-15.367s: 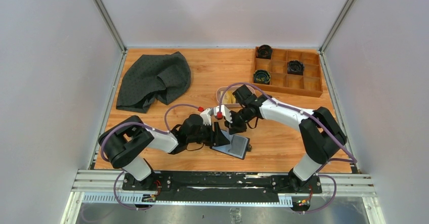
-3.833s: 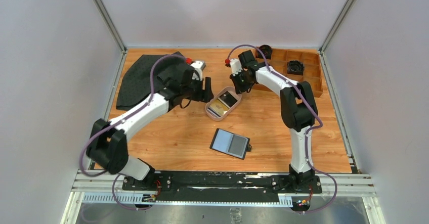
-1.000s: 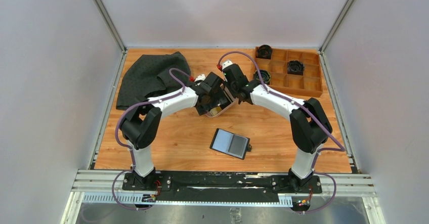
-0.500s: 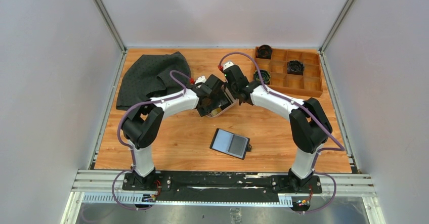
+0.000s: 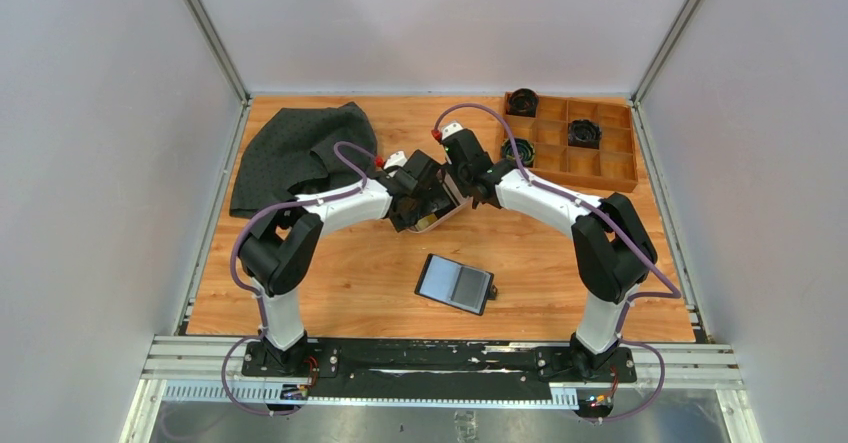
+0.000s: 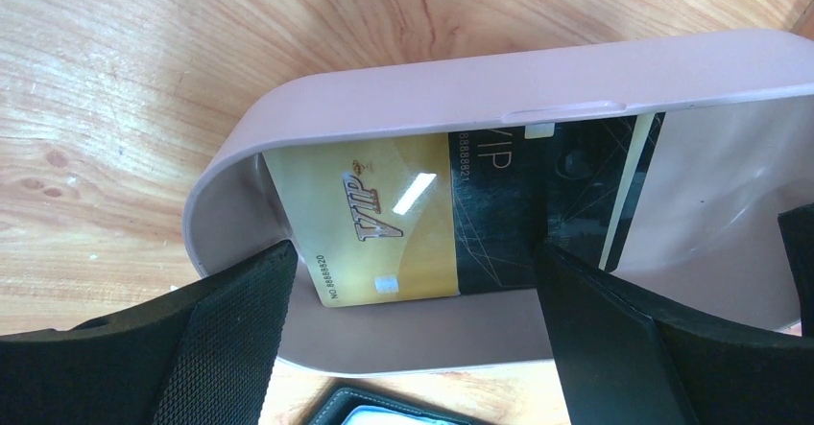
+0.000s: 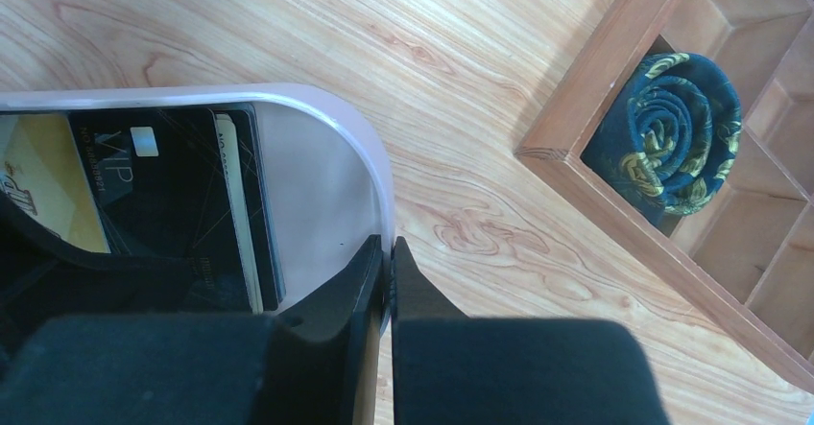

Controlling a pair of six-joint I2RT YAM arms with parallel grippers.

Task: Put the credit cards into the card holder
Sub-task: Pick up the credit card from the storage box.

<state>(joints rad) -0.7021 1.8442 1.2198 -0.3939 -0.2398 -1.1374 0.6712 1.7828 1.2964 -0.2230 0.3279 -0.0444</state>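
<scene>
The credit cards lie in a pinkish oval tray [image 6: 403, 80]: a gold card [image 6: 370, 216] overlaps a black card [image 6: 494, 224], with a pale card edge behind them. My left gripper [image 6: 415, 252] is open, its fingers straddling the gold and black cards inside the tray. My right gripper [image 7: 389, 245] is shut on the tray's rim [image 7: 317, 104] at its rounded end. The card holder [image 5: 455, 284] lies open and flat on the table, nearer the arm bases than the tray [image 5: 432, 224]. From above, both the left gripper [image 5: 428, 201] and the right gripper [image 5: 462, 189] cover most of the tray.
A wooden compartment box [image 5: 572, 153] with dark rolled items stands at the back right, one roll [image 7: 677, 118] close to the right wrist. A dark grey cloth [image 5: 300, 158] is heaped at the back left.
A few seconds ago both grippers stood apart from the tray; now both are at it, the right one shut on its rim. Over the last second almost nothing has moved.
</scene>
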